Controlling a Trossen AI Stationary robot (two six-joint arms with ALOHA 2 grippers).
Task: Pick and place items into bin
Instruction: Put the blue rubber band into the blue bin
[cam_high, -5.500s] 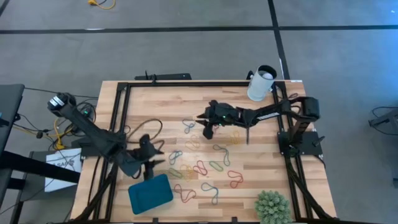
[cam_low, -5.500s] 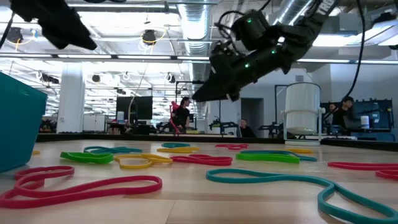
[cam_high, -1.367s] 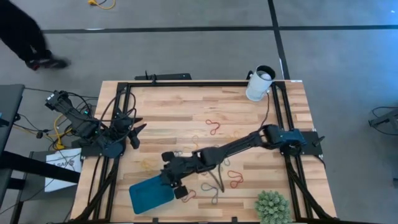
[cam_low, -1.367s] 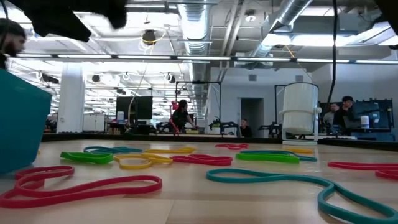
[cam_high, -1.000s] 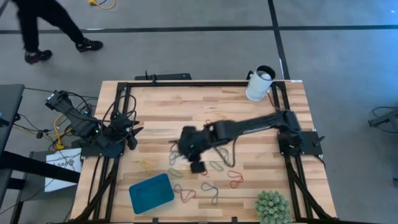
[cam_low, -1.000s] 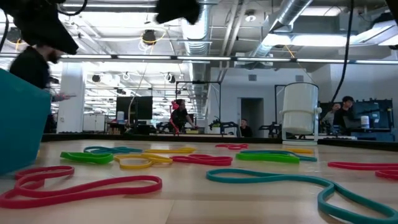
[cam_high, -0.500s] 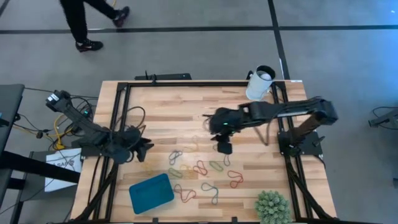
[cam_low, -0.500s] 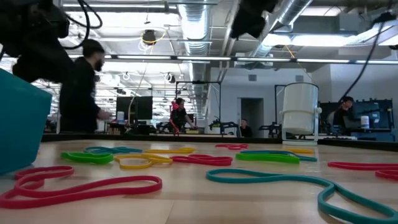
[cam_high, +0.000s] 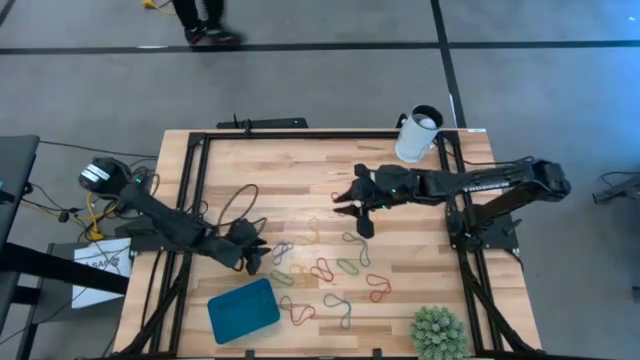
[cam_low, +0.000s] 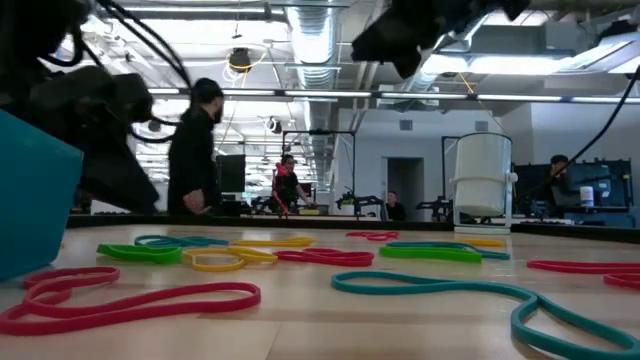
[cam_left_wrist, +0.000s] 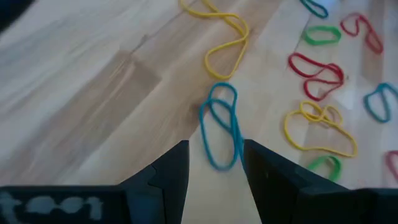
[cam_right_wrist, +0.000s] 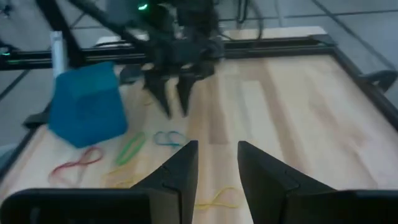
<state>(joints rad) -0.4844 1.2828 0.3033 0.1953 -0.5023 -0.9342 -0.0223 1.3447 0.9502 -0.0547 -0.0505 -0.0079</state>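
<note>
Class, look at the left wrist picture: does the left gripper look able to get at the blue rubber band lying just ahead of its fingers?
Probably yes. The left gripper is open, and the blue rubber band lies flat on the table with one end between the fingers. Nothing covers it; the yellow band lies beyond it.

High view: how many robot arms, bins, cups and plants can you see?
robot arms: 2, the left arm and the right arm
teal bin: 1
white cup: 1
green plant: 1
Total: 5

Colourful rubber bands (cam_low: 180, 296) lie on the table (cam_low: 400, 320); a teal tray (cam_low: 30, 200) stands at its left edge.
</note>
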